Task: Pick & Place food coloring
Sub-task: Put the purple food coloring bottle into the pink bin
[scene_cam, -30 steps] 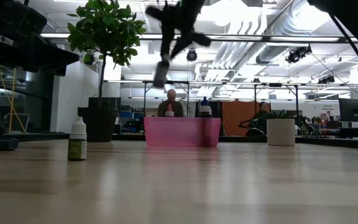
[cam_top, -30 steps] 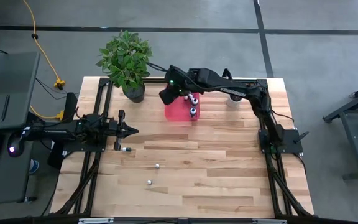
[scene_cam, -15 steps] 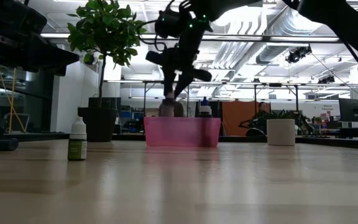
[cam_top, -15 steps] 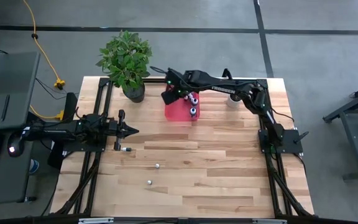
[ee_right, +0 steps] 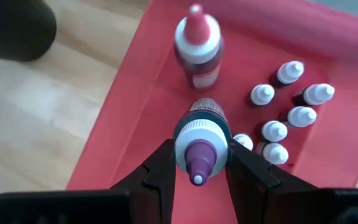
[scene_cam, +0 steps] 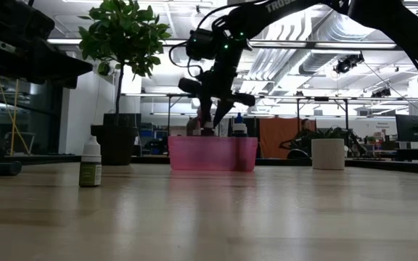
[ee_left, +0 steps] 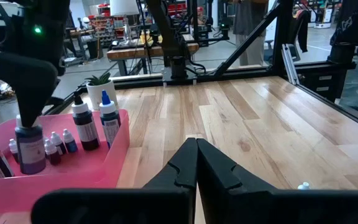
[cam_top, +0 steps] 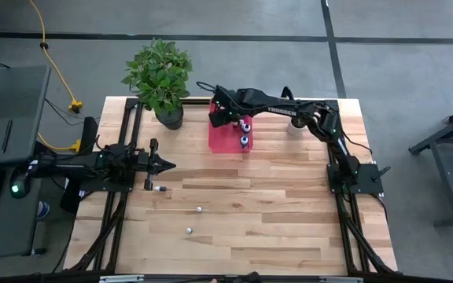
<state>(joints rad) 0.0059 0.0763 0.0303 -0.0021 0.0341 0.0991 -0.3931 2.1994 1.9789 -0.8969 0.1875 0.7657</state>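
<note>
The right end effector (ee_right: 199, 163) has come down since a second ago: it hung high above the pink tray (cam_top: 225, 140) then, and now it sits low over the tray's far left corner, its fingers closed around a purple-capped food coloring bottle (ee_right: 199, 140) held upright just over the tray floor. The left end effector (cam_top: 168, 165) has not moved; it is held well above the left side of the counter (cam_top: 274, 204) with its fingers pressed together, holding nothing. The counter is pale wood planks, on a grey floor crossed by dark lines; across it, an open workshop shows with bright ceiling lights and a seated person far behind the tray. Inside the tray stand a red-capped bottle (ee_right: 196, 43) and a cluster of tiny white-capped bottles (ee_right: 289, 115). Three more small bottles (cam_top: 198, 210) lie scattered on the near counter. A leafy plant in a dark pot (cam_top: 161, 79) stands just left of the tray, and a small white pot (cam_top: 295, 125) sits to the tray's right, partly under the right arm.
</note>
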